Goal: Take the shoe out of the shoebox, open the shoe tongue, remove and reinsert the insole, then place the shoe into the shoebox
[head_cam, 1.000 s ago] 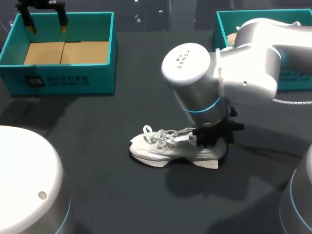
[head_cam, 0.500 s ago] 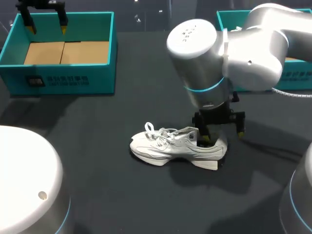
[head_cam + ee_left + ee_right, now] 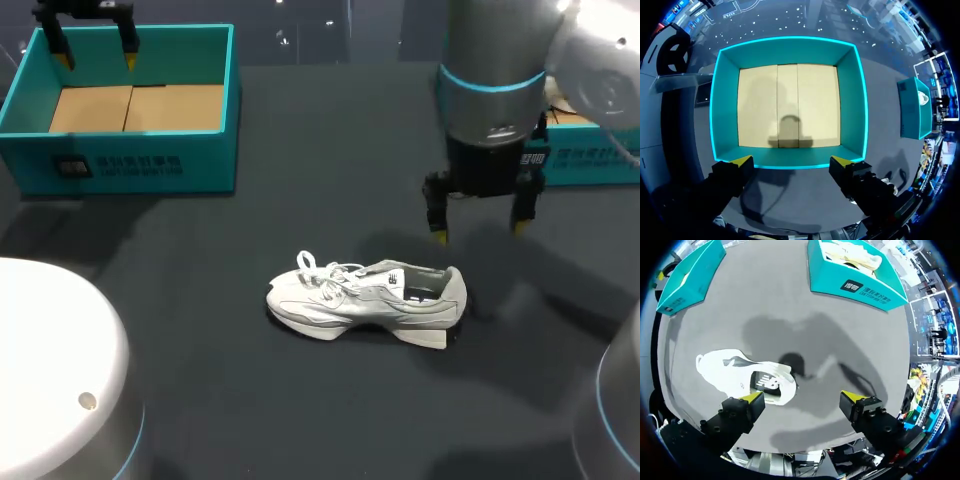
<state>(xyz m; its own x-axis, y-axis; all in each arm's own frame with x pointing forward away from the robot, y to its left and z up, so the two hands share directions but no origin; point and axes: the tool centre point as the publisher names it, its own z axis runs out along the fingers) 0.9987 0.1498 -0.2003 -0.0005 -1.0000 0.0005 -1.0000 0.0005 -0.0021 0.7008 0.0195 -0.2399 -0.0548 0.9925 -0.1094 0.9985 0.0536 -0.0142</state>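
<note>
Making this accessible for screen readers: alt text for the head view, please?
A white sneaker stands on the dark table, toe pointing left. The right gripper hangs open above and beyond its heel; the left gripper hangs open over a teal shoebox.

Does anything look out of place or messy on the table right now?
Nothing is spilled or damaged. The white shoe stands upright on the table, outside the empty teal shoebox, its laces lying in loose loops toward the toe. The right gripper hangs open near its heel, empty.
</note>
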